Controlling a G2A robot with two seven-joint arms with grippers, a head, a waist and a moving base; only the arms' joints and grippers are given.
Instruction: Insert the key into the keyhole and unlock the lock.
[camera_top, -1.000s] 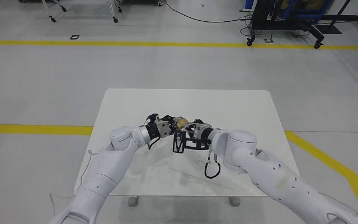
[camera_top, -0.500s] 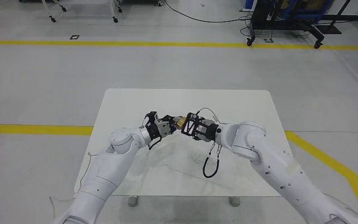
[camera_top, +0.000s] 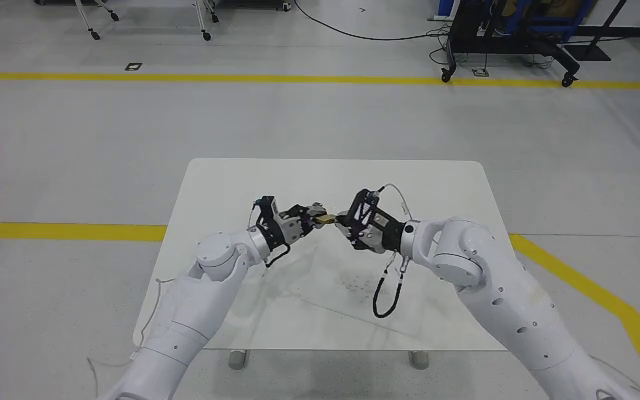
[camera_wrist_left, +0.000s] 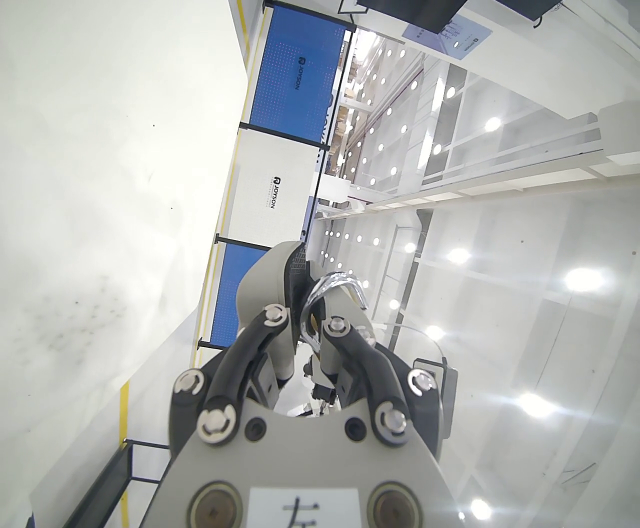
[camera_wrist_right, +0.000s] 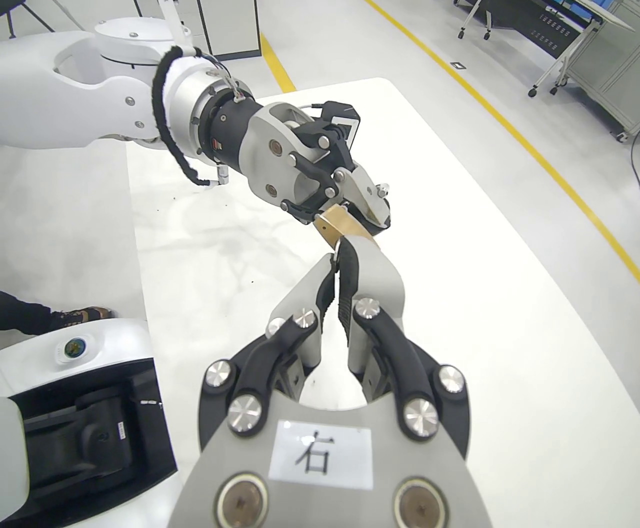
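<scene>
A: Where's the lock (camera_top: 322, 217) (camera_wrist_right: 336, 225)?
B: Above the table (camera_top: 430, 190), clamped in the left gripper (camera_top: 306, 218) (camera_wrist_left: 311, 282) (camera_wrist_right: 367, 212) — same grip as before.
A: And the right gripper (camera_top: 345, 222) (camera_wrist_right: 342, 250)?
B: Fingers (camera_wrist_right: 375, 280) pinched together; it turned beside the lock — tips now touching the lock's brass end.

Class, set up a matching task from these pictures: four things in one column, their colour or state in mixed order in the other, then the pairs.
1 lock
2 left gripper
3 right gripper
4 table

A white, under both arms
B shut, tips at the lock
C brass-coloured, held off the table
D shut on the lock

Pairs: 1-C; 2-D; 3-B; 4-A
</scene>
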